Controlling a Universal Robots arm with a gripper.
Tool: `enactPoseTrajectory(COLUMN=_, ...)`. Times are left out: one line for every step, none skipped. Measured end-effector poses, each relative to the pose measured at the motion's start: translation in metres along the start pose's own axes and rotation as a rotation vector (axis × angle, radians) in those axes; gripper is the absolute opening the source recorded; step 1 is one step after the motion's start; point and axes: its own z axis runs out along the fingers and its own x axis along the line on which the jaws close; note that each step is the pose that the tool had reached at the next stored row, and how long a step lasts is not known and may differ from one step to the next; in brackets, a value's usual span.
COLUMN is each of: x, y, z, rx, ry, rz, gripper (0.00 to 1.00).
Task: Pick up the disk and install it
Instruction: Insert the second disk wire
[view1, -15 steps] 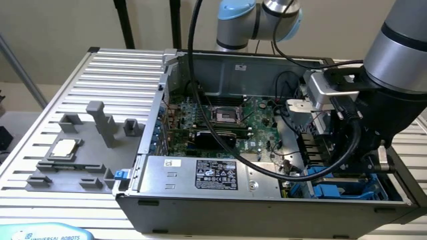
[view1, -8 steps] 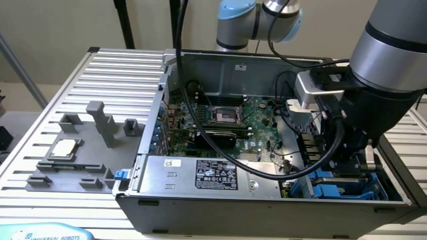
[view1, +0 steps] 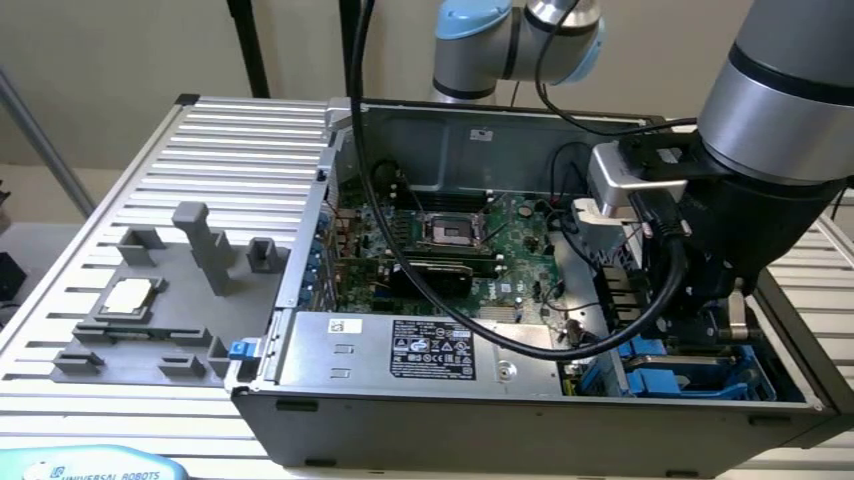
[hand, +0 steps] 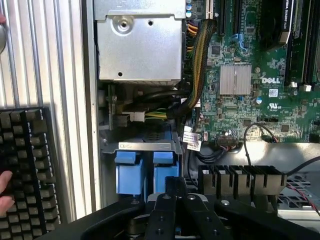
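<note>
A ribbed metal table carries an open computer case. The gripper, fingers unreadable, hangs low inside it. Just beyond its tip, the disk in its blue carrier appears already seated in the bay.

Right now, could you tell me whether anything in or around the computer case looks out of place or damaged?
Nothing looks damaged. The thick black cable looping above the open case is the robot's own, running to the gripper. The gripper sits low over the blue drive carriers in the drive bay.
</note>
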Motion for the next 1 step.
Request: enactPoseTrajectory(x=0.0, y=0.0, z=0.0, rx=0.0, ry=0.0, rz=0.0, gripper=0.11)
